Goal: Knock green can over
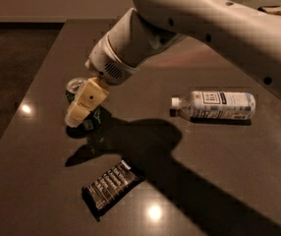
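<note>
- The gripper point(79, 115) sits low over the left part of the dark table point(214, 181), at the near side of the green can point(74, 86). That looks like a placement for shoving rather than lifting.
- Only the can's silver top and slivers of green show around the gripper, and it seems upright or barely tipped. I judge the knock is not finished.
- Whether the gripper is clenched or released, I cannot tell.
- The arm point(189, 28) slants down from the upper right, so a sideways sweep would topple the can.
- The clear bottle point(216, 105) lies on its side well apart, and a dark snack packet point(112, 188) lies nearer the front — both out of the push.
</note>
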Controlling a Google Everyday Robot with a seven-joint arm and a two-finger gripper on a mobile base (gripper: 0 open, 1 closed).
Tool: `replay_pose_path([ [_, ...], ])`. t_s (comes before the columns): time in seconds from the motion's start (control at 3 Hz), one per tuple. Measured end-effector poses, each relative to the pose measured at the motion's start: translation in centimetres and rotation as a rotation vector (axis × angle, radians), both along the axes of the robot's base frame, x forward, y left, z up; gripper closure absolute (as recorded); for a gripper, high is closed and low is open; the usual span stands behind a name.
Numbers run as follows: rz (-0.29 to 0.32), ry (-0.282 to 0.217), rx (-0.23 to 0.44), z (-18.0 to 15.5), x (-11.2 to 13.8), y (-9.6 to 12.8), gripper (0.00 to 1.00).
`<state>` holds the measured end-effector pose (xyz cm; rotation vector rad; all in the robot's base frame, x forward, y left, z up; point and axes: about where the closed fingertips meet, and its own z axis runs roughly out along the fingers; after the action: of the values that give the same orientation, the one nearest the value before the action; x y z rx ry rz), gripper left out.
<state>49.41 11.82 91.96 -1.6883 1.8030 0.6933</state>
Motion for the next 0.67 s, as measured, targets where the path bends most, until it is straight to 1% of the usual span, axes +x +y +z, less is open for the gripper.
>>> replay_pose_path([
  [0.33, 0.020, 0.011, -0.003, -0.14, -0.59, 0.75, 0.19],
  [0.67, 0.029, 0.023, -0.009, -0.37, -0.72, 0.94, 0.42],
])
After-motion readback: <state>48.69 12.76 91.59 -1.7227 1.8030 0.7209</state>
